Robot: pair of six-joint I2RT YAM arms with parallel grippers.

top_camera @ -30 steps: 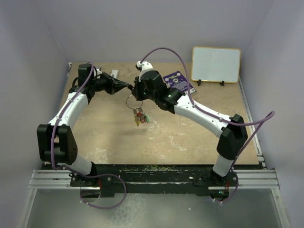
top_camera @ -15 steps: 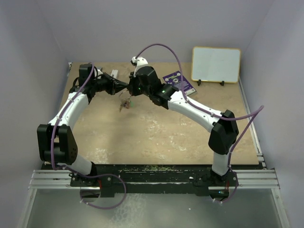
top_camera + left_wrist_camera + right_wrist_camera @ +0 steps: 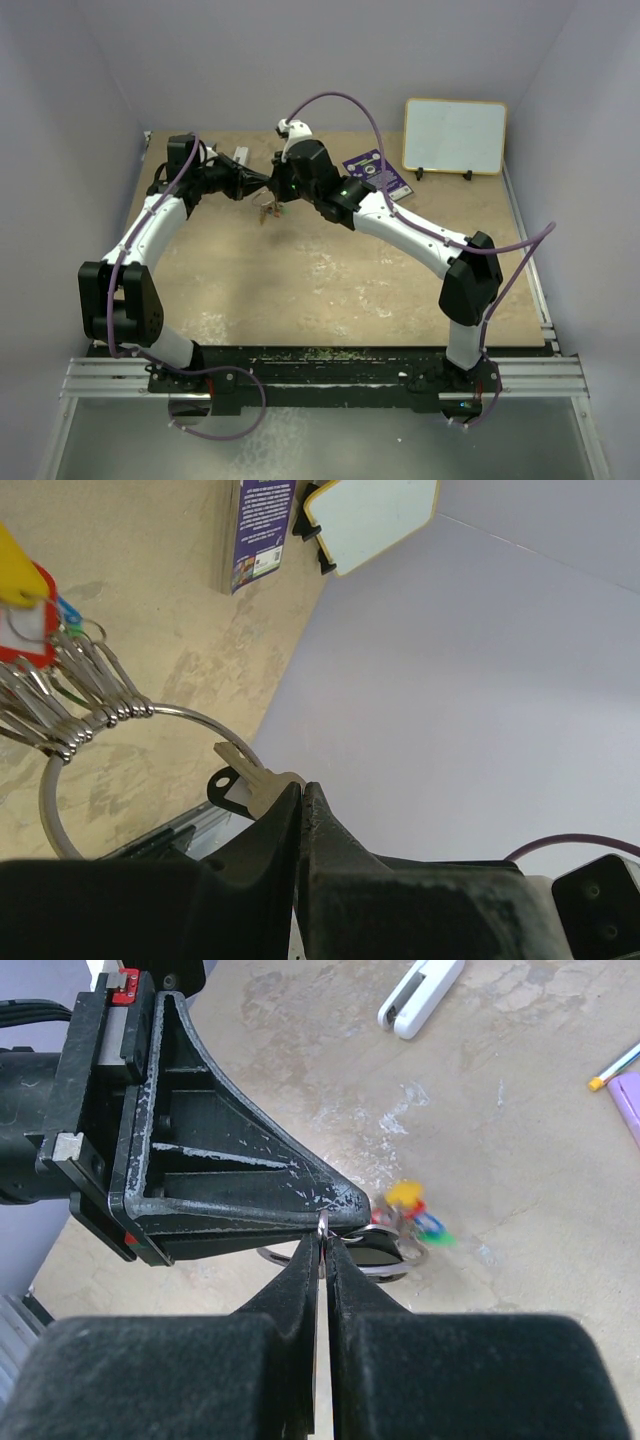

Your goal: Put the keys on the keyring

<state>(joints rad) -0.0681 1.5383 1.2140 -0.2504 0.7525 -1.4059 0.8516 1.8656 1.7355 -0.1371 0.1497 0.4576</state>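
Left fingers (image 3: 335, 835) clamped on a lone key (image 3: 252, 788) | right fingers (image 3: 350, 1285) pinched shut on the keyring (image 3: 195, 713), just shifted slightly at upper centre, meeting them | tagged keys (image 3: 268, 212) dangle above bench (image 3: 330, 280) | threading looks imminent

Three cameras: one high and far, two close in at the wrists.

The top camera sits above and behind the arm bases and looks down over the whole table (image 3: 330, 290). The left wrist camera looks along the left pincer (image 3: 300, 798), past the key (image 3: 250, 785) at its tip, toward the whiteboard (image 3: 375, 515) and purple card (image 3: 262, 525), both also in the top view. The right wrist camera looks along the right pincer (image 3: 322, 1245), very near. Both wrist views share the keyring (image 3: 200, 716).
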